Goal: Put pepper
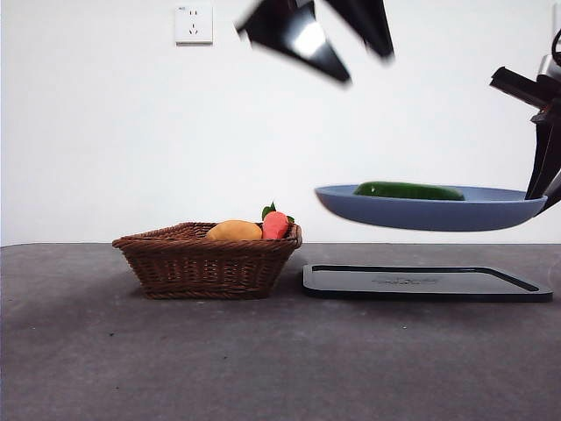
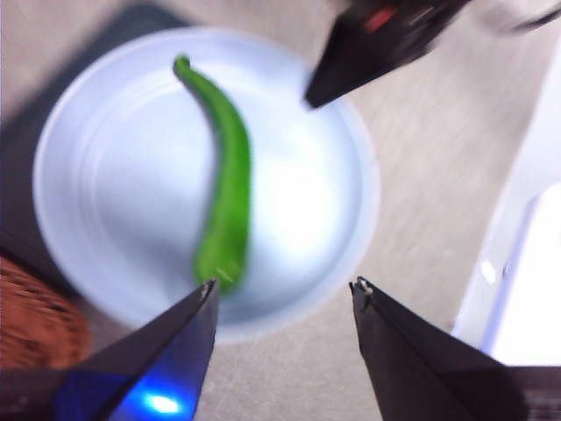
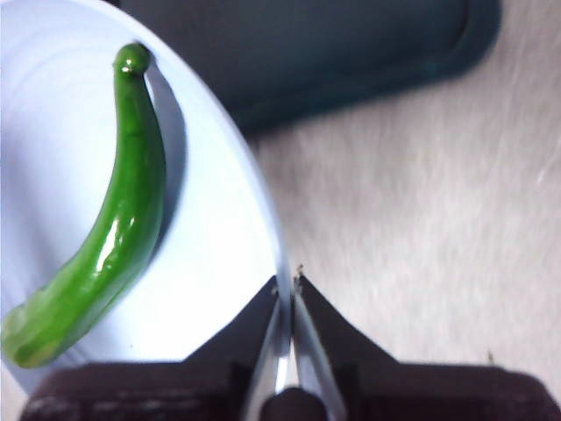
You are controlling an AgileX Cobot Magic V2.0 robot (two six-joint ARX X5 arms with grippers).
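At the plate's rim, your right gripper (image 3: pixel 287 285) has its two jaws pinched together on the edge of the blue plate (image 3: pixel 53 158), and in the front view you can see that gripper (image 1: pixel 545 195) holding the plate (image 1: pixel 421 213) up in the air, clear of the tabletop (image 1: pixel 263 360). On the plate lies the pepper (image 3: pixel 101 228), long, glossy and green, resting on the plate's floor with nothing gripping it; from the front it shows as a dark green shape (image 1: pixel 409 190) just above the rim. Your left gripper (image 2: pixel 285 289) hangs above the plate (image 2: pixel 114 202) with its jaws spread apart and empty, the pepper (image 2: pixel 226 184) below them; in the front view it is the blurred dark pair of jaws (image 1: pixel 329 35) at the top. Under the lifted plate, a black tray (image 1: pixel 427 282) sits flat on the tabletop. Beside the tray's left edge stands a wicker basket (image 1: pixel 206 261) holding an orange-yellow fruit (image 1: pixel 233 231) and a red-orange fruit with green leaves (image 1: pixel 275 224). A socket (image 1: pixel 194 24) is on the wall behind.
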